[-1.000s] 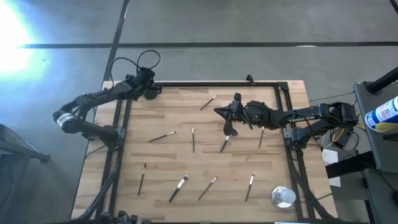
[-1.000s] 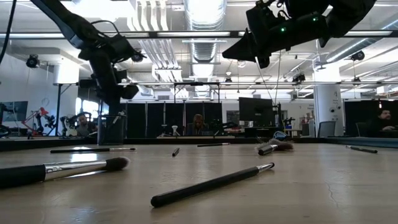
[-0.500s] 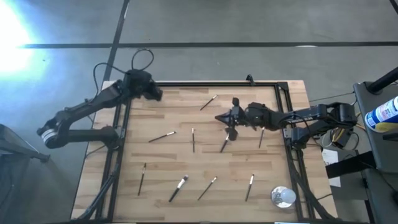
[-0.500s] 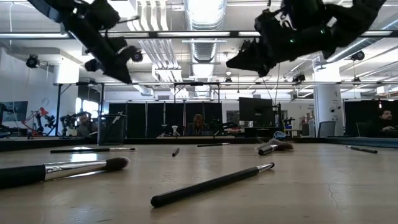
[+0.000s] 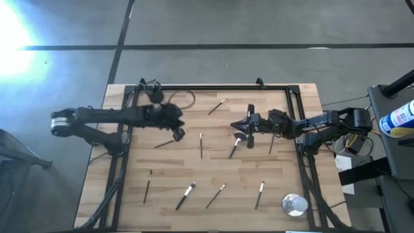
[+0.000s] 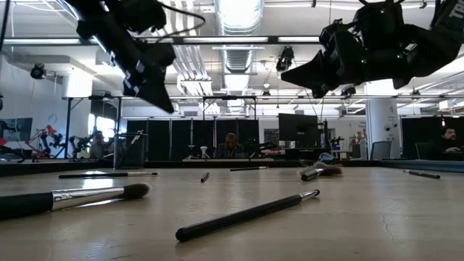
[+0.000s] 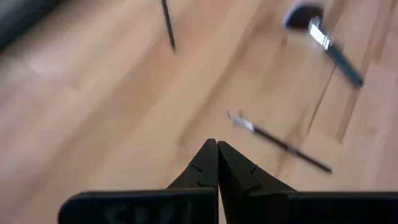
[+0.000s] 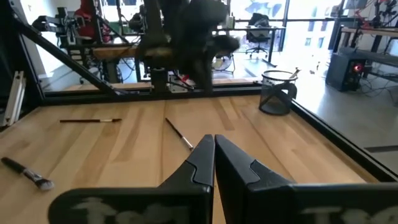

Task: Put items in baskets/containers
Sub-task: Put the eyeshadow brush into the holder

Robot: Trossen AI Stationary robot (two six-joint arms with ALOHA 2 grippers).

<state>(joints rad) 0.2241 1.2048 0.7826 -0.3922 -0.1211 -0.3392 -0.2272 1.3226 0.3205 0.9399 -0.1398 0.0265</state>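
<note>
Slim makeup brushes lie scattered flat on the wooden table, among them one (image 5: pixel 168 142) just below my left gripper, one (image 5: pixel 200 145) mid-table and a fluffy-headed one (image 5: pixel 235 145) under my right gripper. The black mesh cup (image 5: pixel 155 96) (image 8: pixel 277 93) stands at the far left corner, a thin stick poking over its rim. My left gripper (image 5: pixel 180 133) (image 7: pixel 217 148) hangs shut and empty above the table left of centre, pointing slantwise down. My right gripper (image 5: pixel 233 126) (image 8: pixel 214 142) is shut and empty, level above the table's middle.
More brushes lie along the near side (image 5: pixel 147 186) (image 5: pixel 185 195) (image 5: pixel 215 195) (image 5: pixel 260 194), one near the far edge (image 5: pixel 217 106) and one at the right (image 5: pixel 272 144). A shiny silver round object (image 5: pixel 294 204) sits at the near right corner. A black frame (image 5: pixel 220 87) borders the table.
My left gripper has swung away from the black cup at the far left corner, toward the table's middle and near side. My right gripper has sunk a little and tipped to level, staying over the middle. No brush has moved.
</note>
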